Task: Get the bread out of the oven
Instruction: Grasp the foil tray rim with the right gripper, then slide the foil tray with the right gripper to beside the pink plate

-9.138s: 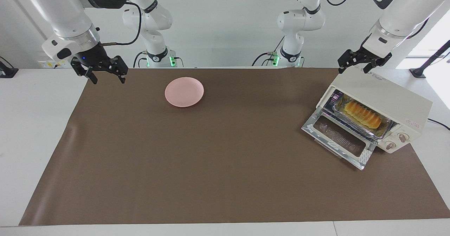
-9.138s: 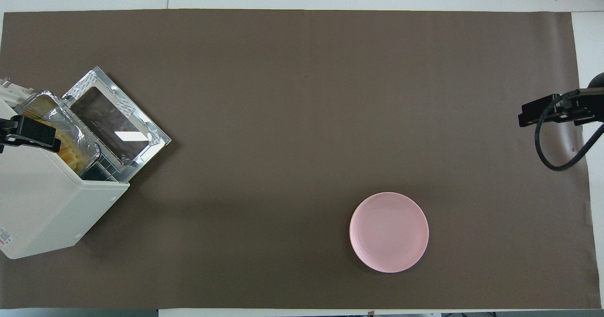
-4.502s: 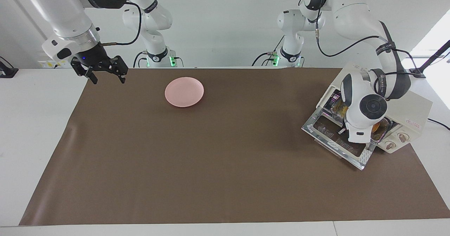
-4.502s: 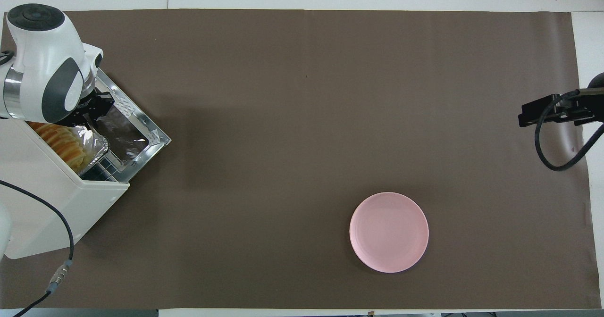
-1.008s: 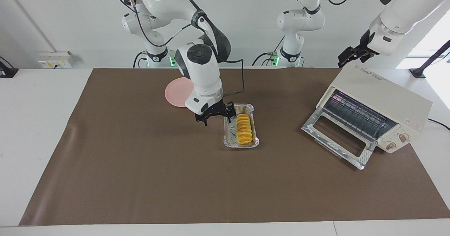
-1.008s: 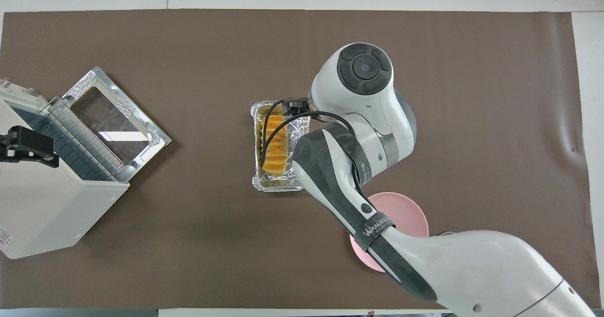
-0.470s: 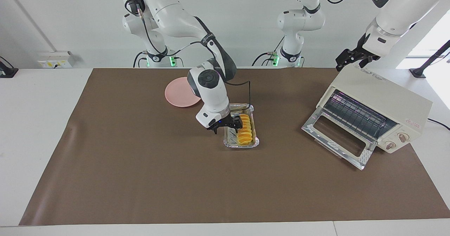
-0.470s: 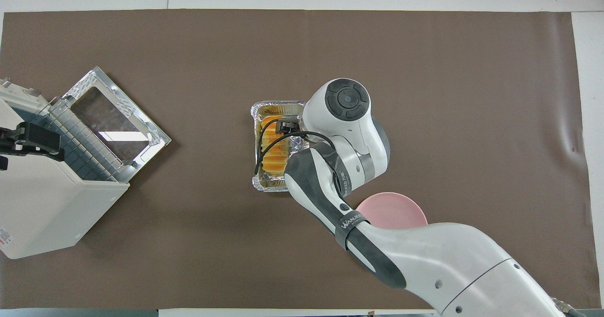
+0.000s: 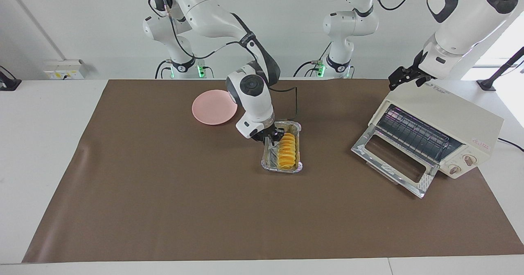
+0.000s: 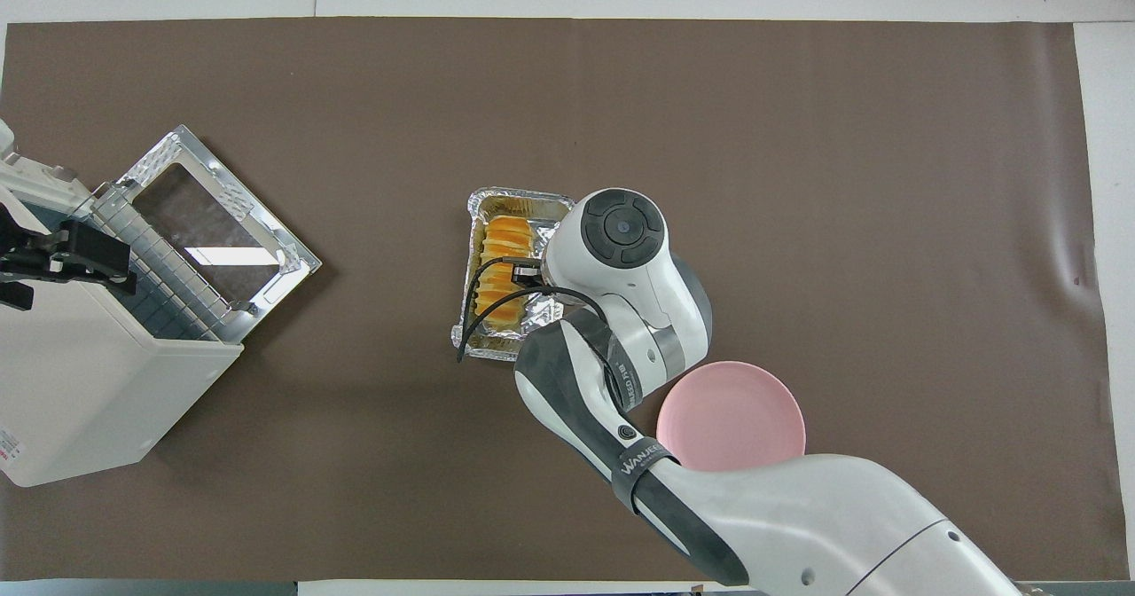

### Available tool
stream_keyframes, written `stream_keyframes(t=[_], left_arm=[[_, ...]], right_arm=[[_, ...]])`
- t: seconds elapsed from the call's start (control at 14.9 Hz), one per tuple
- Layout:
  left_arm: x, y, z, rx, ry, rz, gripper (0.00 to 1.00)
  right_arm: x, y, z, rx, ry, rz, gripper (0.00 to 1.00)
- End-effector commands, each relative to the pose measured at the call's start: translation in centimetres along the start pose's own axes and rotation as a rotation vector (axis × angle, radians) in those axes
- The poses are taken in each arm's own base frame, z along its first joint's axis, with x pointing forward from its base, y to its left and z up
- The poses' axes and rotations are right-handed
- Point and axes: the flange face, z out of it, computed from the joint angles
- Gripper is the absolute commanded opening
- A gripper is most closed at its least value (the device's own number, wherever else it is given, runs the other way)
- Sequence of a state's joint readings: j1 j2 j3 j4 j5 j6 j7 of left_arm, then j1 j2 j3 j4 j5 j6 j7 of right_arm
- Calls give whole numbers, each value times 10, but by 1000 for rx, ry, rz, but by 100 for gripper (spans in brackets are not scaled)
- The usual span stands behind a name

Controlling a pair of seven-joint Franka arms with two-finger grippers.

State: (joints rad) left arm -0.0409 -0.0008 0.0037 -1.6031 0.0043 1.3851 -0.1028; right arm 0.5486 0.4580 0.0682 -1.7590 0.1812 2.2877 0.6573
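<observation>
Right end effector (image 9: 273,137) is lowered into the foil tray (image 9: 267,157), at the tray's long side toward the right arm's end, right at the bread (image 9: 286,152). Its fingertips are seen at the tray's rim beside the loaf, but whether anything is actually pinched cannot be told; in the overhead view the wrist housing covers most of the tool (image 10: 523,270).

Bread is found lying in the foil tray (image 10: 545,314), lengthwise along it, mid-counter on the brown mat (image 9: 163,193). It is well apart from the oven (image 9: 450,119).

Oven is placed at the left arm's end of the counter, glass door (image 9: 395,164) dropped open, wire rack (image 9: 413,134) seen bare. Two knobs (image 9: 461,164) are visible on the front panel.

Left end effector (image 9: 403,75) is held over the oven's top edge nearer the robots, fingers spread, nothing gripped; that arm is parked. In the overhead view it (image 10: 66,259) is seen above the oven (image 10: 80,392) body.

Pink plate (image 9: 213,107) is set nearer the robots than the tray, toward the right arm's end, partly covered by the right arm in the overhead view (image 10: 745,419).
</observation>
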Motion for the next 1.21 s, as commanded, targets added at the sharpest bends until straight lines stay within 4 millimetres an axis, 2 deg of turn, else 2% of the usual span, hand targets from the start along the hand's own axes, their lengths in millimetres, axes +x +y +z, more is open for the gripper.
stream_keyframes(t=[0.0, 0.2, 0.34, 0.47, 0.6, 0.81, 0.94, 1.08, 1.14], left_arm=[[-1, -1, -5, -8, 12, 10, 100], [-2, 0, -6, -9, 14, 10, 100], [-2, -1, -6, -7, 12, 7, 100], [-6, -1, -11, -8, 22, 4, 100], [-10, -6, -16, -11, 32, -5, 100], [-12, -6, -17, -11, 32, -7, 100], [-12, -6, -16, -11, 31, -5, 100], [-12, -6, -16, -11, 31, -7, 100], [-12, -6, -17, -11, 34, -7, 100]], right_arm=[[-1, 6, -16, 29, 18, 30, 0], [9, 16, -36, 43, 38, 44, 0], [23, 30, -56, 54, 56, 63, 0], [54, 72, -77, 51, 70, 22, 0], [82, 122, -88, 47, 58, -27, 0], [114, 212, -99, 97, -11, -92, 0], [117, 260, -99, 108, -65, -165, 0], [109, 293, -89, 109, -83, -222, 0], [106, 300, -84, 107, -92, -223, 0]])
